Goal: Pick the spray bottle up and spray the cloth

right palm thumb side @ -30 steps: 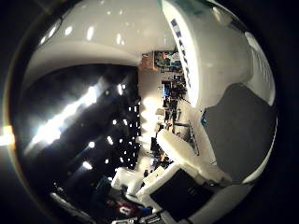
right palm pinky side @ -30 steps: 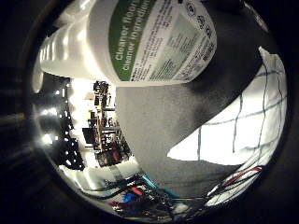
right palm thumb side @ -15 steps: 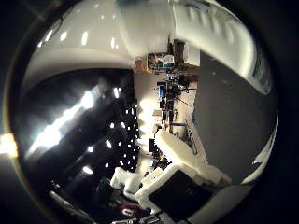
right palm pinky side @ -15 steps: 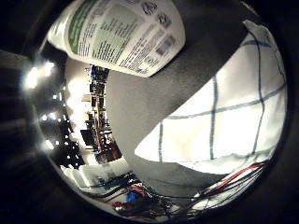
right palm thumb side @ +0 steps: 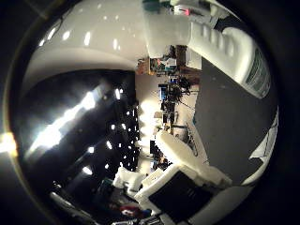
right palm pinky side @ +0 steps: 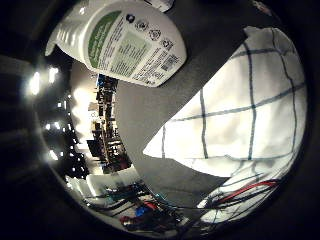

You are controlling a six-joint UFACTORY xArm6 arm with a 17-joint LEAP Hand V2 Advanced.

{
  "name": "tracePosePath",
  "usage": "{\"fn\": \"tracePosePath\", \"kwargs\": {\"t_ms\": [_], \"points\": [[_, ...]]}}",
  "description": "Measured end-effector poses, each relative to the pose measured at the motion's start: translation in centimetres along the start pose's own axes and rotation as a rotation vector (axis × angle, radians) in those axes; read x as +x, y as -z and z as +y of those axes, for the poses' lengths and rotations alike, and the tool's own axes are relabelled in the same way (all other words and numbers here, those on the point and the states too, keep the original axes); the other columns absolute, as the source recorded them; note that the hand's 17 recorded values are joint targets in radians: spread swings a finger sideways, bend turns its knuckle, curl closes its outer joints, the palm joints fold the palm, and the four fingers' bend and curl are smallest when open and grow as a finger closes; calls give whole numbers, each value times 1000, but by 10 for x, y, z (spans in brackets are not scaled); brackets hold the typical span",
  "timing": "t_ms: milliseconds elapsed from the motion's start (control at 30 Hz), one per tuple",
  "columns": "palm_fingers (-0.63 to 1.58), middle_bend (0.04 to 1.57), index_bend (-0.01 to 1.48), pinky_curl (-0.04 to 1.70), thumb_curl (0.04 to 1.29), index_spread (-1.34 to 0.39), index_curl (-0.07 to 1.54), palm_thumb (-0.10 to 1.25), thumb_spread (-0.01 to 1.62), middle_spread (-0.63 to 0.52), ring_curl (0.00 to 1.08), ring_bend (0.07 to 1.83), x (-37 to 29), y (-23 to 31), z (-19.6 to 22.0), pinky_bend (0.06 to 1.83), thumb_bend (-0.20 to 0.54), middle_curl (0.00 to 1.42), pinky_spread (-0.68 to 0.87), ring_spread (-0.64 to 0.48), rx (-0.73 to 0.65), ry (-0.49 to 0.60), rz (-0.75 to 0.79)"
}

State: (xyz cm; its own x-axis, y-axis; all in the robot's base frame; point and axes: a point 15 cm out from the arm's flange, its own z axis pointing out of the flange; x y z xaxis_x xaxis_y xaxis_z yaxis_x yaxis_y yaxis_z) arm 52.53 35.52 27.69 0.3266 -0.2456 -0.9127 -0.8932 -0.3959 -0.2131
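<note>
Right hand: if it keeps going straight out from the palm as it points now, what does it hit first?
Probably the spray bottle, standing on the dark grey surface; it sits nearest the palm in both views. The checked cloth lies beside it, apart. Depth is unclear, so the surface between them could come first.

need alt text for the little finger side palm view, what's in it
A white spray bottle with a green label stands upright on a dark grey table, apart from a white cloth with a dark grid pattern spread on the same surface. A cluttered, brightly lit room shows beyond the table edge.
</note>
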Motion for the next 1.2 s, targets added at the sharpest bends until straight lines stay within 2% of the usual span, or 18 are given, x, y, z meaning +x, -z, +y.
{"fn": "tracePosePath", "kwargs": {"t_ms": [533, 1200], "points": [[209, 199, 161, 294, 290, -342, 282, 591, 1088, 36, 246, 302, -84, 56, 14, 356, -20, 345, 367, 96, 1, 114, 10], [209, 198, 161, 293, 284, -338, 282, 582, 1103, 41, 252, 296, -111, 138, 84, 343, -22, 347, 371, 115, 71, 91, 86]]}}
